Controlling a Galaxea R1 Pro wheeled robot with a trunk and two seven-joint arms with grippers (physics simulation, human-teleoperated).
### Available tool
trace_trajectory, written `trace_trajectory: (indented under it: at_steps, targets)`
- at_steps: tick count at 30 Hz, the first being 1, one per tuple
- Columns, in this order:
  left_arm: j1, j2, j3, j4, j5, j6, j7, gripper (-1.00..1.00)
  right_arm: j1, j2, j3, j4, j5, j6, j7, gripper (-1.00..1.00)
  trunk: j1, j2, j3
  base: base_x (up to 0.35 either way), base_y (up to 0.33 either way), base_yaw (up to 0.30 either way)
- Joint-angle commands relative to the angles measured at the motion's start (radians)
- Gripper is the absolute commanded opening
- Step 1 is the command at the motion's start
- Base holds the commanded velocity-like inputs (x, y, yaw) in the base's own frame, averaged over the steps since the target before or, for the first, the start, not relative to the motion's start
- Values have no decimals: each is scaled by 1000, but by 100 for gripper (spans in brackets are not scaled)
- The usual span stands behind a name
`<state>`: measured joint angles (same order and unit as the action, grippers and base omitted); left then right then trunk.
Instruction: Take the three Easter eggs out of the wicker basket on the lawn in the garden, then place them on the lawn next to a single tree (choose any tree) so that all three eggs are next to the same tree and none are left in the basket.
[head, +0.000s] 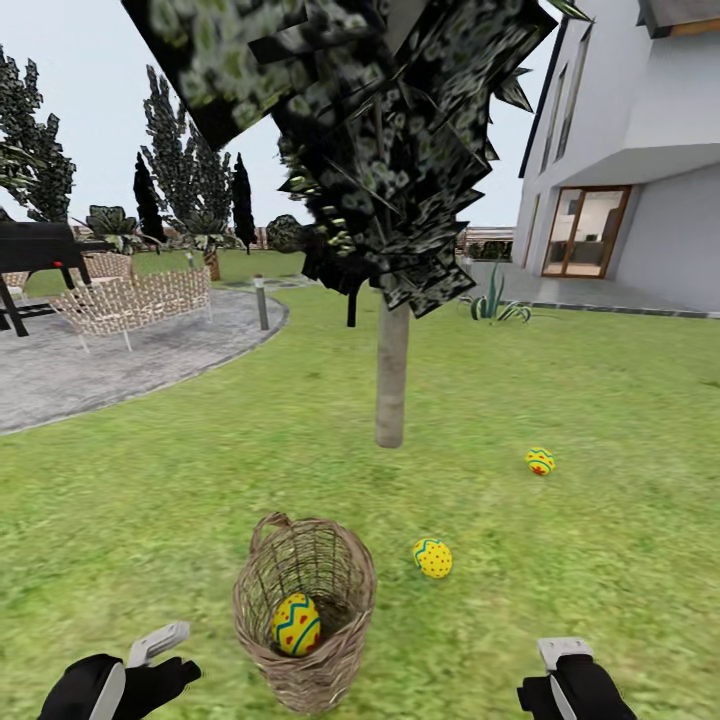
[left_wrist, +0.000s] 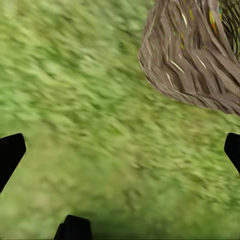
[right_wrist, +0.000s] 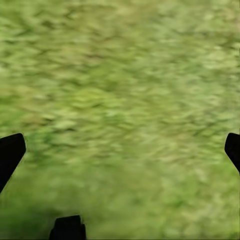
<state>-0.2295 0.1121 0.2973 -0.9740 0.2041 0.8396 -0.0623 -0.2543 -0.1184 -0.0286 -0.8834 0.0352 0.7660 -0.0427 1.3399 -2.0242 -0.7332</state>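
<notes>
1 Easter egg (head: 296, 624) lies inside the wicker basket (head: 345, 590); 2 more (head: 433, 558) (head: 540, 461) rest on the lawn (head: 150, 500) near the tree (head: 392, 375). The left gripper (left_wrist: 120, 150) and right gripper (right_wrist: 120, 150) hang low flanking the basket, fingers spread wide, empty.

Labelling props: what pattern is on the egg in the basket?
Yellow egg with blue zigzag bands and red marks, clearest in the head view.

left pincer (head: 165, 640): black housing, pale grey finger | right pincer (head: 562, 655): black housing, pale grey finger
</notes>
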Motion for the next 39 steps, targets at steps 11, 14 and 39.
trace_trajectory:
  at_steps: [11,14,39]
  targets:
    - [-1,0,2,0,-2,4,-5,100,0,-1,-1,-2,3,6,1,100,0,0,-1,0,326,0]
    - [-1,0,2,0,-2,4,-5,100,0,-1,-1,-2,3,6,1,100,0,0,-1,0,326,0]
    - [-1,-1,2,2,-2,4,-4,100,0,-1,-1,-2,-9,6,5,100,0,0,-1,0,326,-105]
